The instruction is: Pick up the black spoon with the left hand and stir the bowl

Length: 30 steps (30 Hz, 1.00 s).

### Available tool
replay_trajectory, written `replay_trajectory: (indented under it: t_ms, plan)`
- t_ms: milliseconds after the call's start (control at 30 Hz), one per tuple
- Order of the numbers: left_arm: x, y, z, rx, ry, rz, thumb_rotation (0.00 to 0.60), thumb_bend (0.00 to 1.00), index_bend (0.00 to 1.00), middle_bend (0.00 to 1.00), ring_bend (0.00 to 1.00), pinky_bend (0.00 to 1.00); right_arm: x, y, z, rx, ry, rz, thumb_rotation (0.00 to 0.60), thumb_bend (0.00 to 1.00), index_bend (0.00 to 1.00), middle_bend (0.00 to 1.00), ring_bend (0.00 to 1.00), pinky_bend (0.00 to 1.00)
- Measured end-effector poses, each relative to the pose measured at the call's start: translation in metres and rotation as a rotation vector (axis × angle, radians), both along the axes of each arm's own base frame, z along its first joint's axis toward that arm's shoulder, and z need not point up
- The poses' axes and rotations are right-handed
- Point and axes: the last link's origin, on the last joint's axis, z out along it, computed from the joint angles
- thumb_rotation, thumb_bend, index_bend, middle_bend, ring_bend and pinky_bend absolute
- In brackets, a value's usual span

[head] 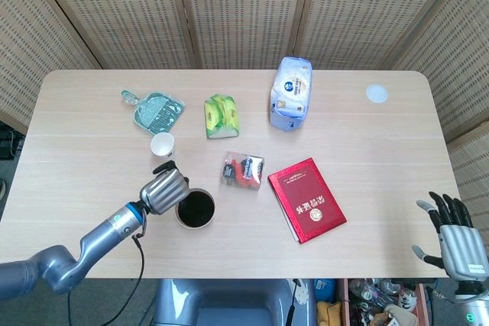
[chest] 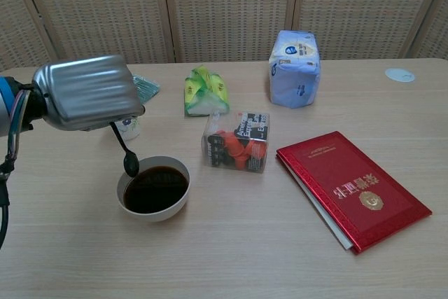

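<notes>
Worktop (head: 382, 143), pale wood, carries everything; the bowl (chest: 153, 190) serves as landmark, sitting toward the robot's near-left part of it.

Red book (chest: 352, 187): flat, well to the right of the bowl, clear of the stirring space. Blue-white tissue pack (chest: 295, 59): far behind and right of the bowl. Clear snack box (chest: 237, 141): just right of and behind the bowl, the nearest obstacle on that side. Green packet (chest: 204, 89): behind the bowl. Teal dustpan (head: 157, 110): behind and left, mostly hidden by the hand in the chest view. Paper cup (head: 162, 145): just behind the bowl, upright, close to the arm's path. White disc (head: 376, 94): far right corner.

Left hand (chest: 87, 93): above the bowl's left rim, back of hand toward the chest camera, fingers closed on the black spoon (chest: 125, 152). Handle slopes down from under the hand, so the tip leads into the bowl. Spoon tip at the rim's left inner edge, at or just above the dark liquid; contact cannot be told.

Right hand (head: 456, 240): far right of the bowl, over the worktop's near right corner, fingers spread, holding nothing; parked out of the way, I judge.

Step in hand, as judged: pickup done, stirring about to begin.
</notes>
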Motion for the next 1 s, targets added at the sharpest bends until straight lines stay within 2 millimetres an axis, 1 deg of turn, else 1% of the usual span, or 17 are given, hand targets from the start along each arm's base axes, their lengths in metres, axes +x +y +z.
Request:
replay_trajectory:
  t_ms: [333,467,600,767,1000]
  plan:
    - [0.005,-0.014,-0.035,-0.029,0.100,-0.097,0.600,0.38,0.67,0.83,0.77,0.74,-0.005,0.004,0.001,-0.013,-0.013,-0.010,0.600,0.13,0.23,0.17,0.07,0.11]
    - [0.004,-0.015,-0.045,-0.034,0.132,-0.106,0.600,0.38,0.67,0.83,0.77,0.74,-0.007,0.006,0.002,-0.018,-0.018,-0.017,0.600,0.13,0.23,0.17,0.07,0.11]
    - [0.008,-0.018,-0.055,-0.035,0.142,-0.112,0.600,0.38,0.67,0.83,0.77,0.74,-0.009,0.006,0.002,-0.020,-0.022,-0.018,0.600,0.13,0.23,0.17,0.07,0.11]
    - [0.018,-0.014,-0.064,-0.024,0.135,-0.116,0.600,0.38,0.67,0.83,0.77,0.74,-0.011,0.007,0.003,-0.023,-0.026,-0.021,0.600,0.13,0.23,0.17,0.07,0.11]
    - [0.031,-0.001,-0.074,0.004,0.125,-0.106,0.600,0.38,0.67,0.83,0.77,0.74,-0.014,0.009,0.004,-0.028,-0.030,-0.033,0.600,0.13,0.23,0.17,0.07,0.11]
